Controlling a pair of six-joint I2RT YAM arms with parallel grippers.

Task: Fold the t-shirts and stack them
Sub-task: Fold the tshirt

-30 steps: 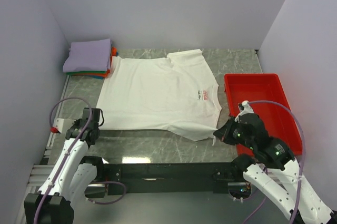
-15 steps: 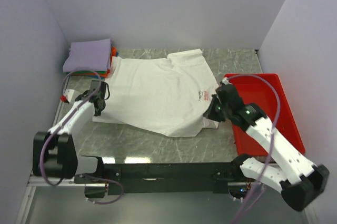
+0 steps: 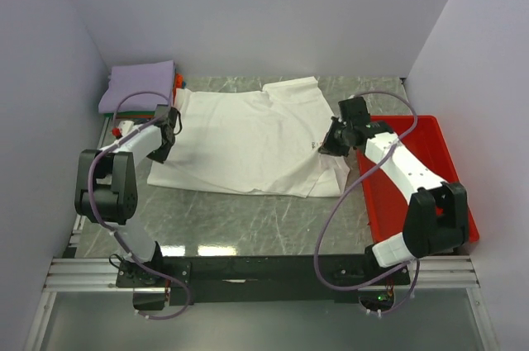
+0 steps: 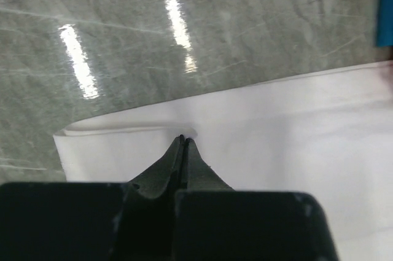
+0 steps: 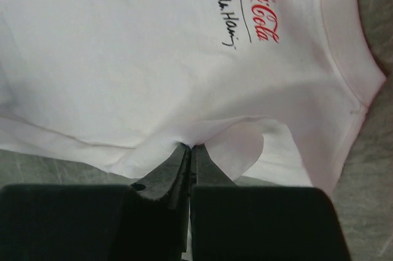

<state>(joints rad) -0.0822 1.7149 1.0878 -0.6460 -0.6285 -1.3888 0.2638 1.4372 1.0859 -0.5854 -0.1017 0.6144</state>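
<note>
The white t-shirt [image 3: 248, 140] lies spread on the marble table, its near hem lifted and doubled back over its body. My left gripper [image 3: 166, 133] is shut on the hem's left corner, and in the left wrist view its tips [image 4: 183, 140] pinch the white cloth [image 4: 295, 144] at a fold. My right gripper [image 3: 329, 146] is shut on the right corner, with a pinched loop of cloth rising at its tips [image 5: 191, 146]. The small red chest logo [image 5: 264, 9] shows just beyond it. Folded t-shirts [image 3: 139, 87] are stacked at the back left, lavender on top, orange and green edges below.
A red plastic tray [image 3: 430, 161] sits right of the shirt, under my right arm. Grey walls close in the back and both sides. Bare marble [image 3: 248, 219] runs between the shirt's fold and the black rail at the near edge.
Both grippers have travelled from the near edge toward the back, carrying the hem corners with them. The shirt's lower part is now being folded over its body.
</note>
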